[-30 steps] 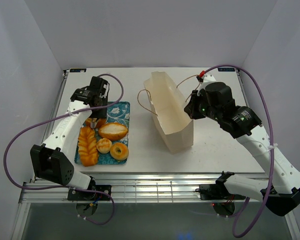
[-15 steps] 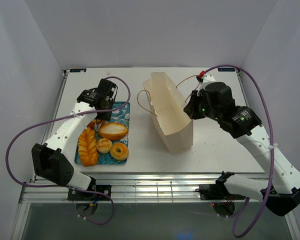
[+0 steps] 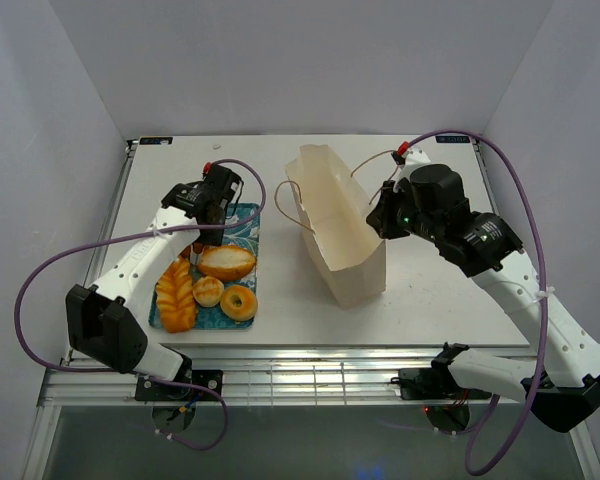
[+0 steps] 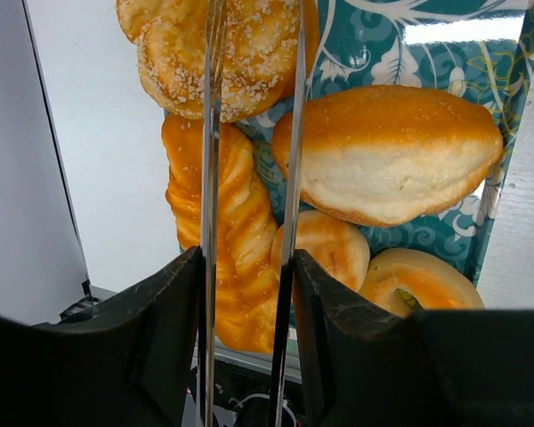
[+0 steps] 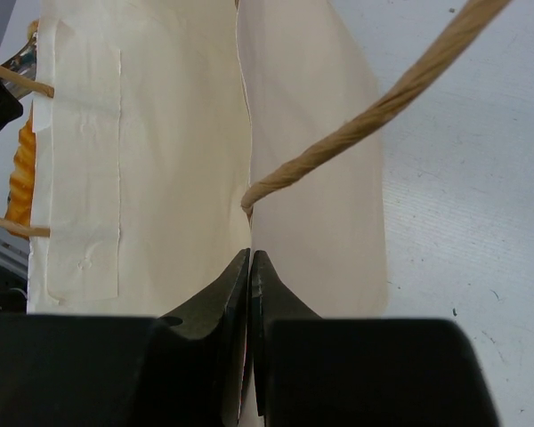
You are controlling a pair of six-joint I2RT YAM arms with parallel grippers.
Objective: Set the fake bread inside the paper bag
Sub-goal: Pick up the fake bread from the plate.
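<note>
The right gripper [image 5: 250,260], pinched shut on the right wall of the paper bag [image 3: 342,235], props it open, so the left gripper [image 4: 254,13] — part open and empty, high over the far end of the tray [image 3: 242,224] — should go down for 1 seeded pastry, rise clear, swing right and let go low inside.

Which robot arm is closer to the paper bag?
Right. Its fingers pinch the paper bag at its rim; the left fingers hang over the tray, apart from the bag.

Fake bread [image 3: 226,262] lies on the tray [image 3: 242,222], left of the paper bag [image 3: 345,230].
</note>
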